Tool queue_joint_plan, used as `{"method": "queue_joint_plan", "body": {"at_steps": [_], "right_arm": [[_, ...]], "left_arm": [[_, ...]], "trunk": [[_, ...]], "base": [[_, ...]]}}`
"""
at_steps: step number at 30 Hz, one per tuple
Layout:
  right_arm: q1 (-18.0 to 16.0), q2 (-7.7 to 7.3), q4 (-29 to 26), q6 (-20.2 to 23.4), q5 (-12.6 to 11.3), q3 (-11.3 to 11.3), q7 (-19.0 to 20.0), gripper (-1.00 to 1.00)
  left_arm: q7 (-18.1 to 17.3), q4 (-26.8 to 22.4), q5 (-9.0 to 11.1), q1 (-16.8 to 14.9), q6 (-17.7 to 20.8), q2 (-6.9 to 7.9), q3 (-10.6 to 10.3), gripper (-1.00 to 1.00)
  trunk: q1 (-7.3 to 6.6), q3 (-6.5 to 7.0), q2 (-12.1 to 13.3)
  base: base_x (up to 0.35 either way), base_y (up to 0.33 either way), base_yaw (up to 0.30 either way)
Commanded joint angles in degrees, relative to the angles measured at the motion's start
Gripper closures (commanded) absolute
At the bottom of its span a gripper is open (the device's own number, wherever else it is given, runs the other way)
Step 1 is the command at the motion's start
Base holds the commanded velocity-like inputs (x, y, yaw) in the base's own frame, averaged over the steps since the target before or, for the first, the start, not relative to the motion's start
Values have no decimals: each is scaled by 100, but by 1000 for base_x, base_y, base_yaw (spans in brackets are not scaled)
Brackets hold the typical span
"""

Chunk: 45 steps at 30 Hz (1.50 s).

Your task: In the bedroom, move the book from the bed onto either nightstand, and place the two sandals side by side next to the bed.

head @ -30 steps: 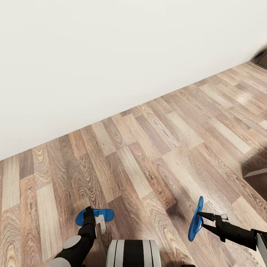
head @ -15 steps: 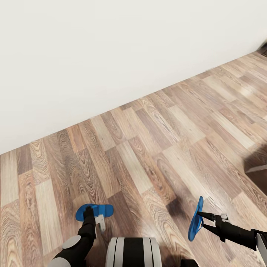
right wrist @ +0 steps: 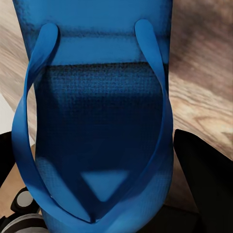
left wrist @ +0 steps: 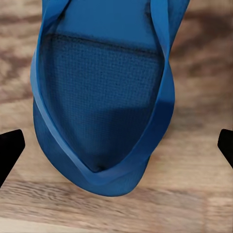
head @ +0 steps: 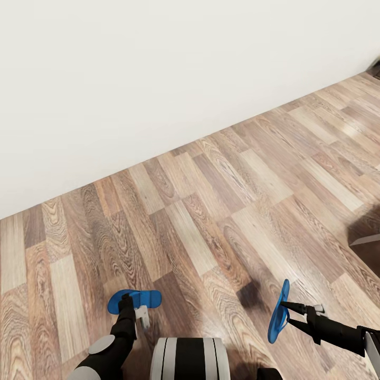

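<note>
Two bright blue sandals show. One sandal lies flat on the wood floor just in front of the robot's base. My left gripper hangs low over it, open, its black fingertips wide apart with a gap on each side of the sandal. The other sandal stands on edge above the floor, straps toward the wrist camera. My right gripper is shut on its rim. The book, the bed and the nightstand are out of view.
A plain white wall runs diagonally across the far side, meeting the brown plank floor. A dark shape with a pale edge cuts in at the right edge. My base shows at the bottom.
The whole picture shifted slightly as the robot moved, mostly in the first half second. The left sandal shifted with the floor; both arms kept their places in view. The right sandal stays gripped.
</note>
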Motion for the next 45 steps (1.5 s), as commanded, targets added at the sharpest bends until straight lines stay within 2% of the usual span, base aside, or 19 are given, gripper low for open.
{"method": "queue_joint_plan", "body": {"at_steps": [1,37,41,45], "right_arm": [[-2,0,0,43,-25,-6,-9,100],[-2,0,0,43,-21,-4,-9,100],[-2,0,0,41,-21,-4,-9,100],[-2,0,0,41,-23,-4,-9,100]], "left_arm": [[-52,-13,-60,0,27,2,-17,-100],[-52,-13,-60,0,27,14,-9,-100],[-52,-13,-60,0,27,14,-9,-100],[-52,-13,-60,0,27,7,-9,-100]], "trunk": [[-1,-3,-1],[-1,-3,-1],[9,-92,-7],[9,-92,-7]], "base": [[0,0,0],[34,4,0],[0,0,0],[0,0,0]]}}
